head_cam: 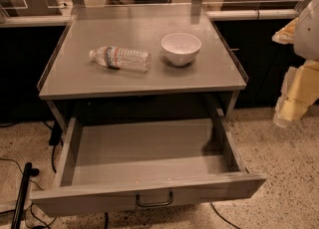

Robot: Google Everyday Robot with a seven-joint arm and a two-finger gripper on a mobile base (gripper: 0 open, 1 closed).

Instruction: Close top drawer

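Top drawer (149, 166) sits pulled far out under the grey table (75, 76), long axis left to right, front panel and loop handle (154, 200) facing the camera. Gripper (290, 107) hangs at the right edge, well apart from the drawer, touching nothing. It is open.

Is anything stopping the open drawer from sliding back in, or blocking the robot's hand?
Nothing visible does. The top drawer is pulled out with nothing inside, and the space behind it under the table looks free. The gripper hangs off to the right, with only floor between them.
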